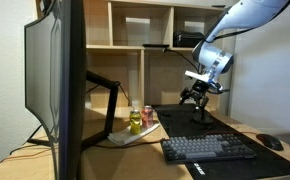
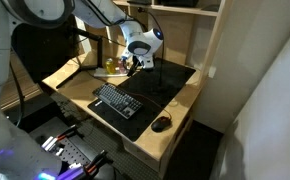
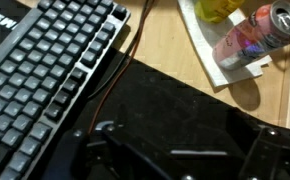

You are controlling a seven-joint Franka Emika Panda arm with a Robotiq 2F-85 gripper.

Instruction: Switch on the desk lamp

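A wide dark monitor (image 1: 55, 90) fills the nine o'clock side in an exterior view, held by a thick angular monitor arm (image 1: 105, 85). The wooden desk (image 1: 253, 127) carries a black desk mat (image 1: 225, 125) at its centre.

The white robot arm (image 1: 240, 20) comes down from one o'clock. Its gripper (image 1: 195, 100) hangs over the far edge of the mat.

In the wrist view the gripper (image 3: 180, 150) shows two dark fingers (image 3: 100, 145) standing wide apart at seven and five o'clock. It looks released, with nothing clamped between them.

The desk lamp (image 1: 198, 113) is hard to separate from the black gripper. It reads as a slim dark upright shape at six o'clock of the gripper, rising from the mat. Whether they touch cannot be told.

A black keyboard (image 1: 210, 148) lies at five o'clock of the gripper, on the mat's near edge. In the wrist view it is at ten o'clock.

A pale tray (image 3: 210, 55) sits at one o'clock in the wrist view, with a pink drink can (image 3: 260, 25) standing on it. A black mouse (image 1: 272, 142) rests at four o'clock, just beside the keyboard.
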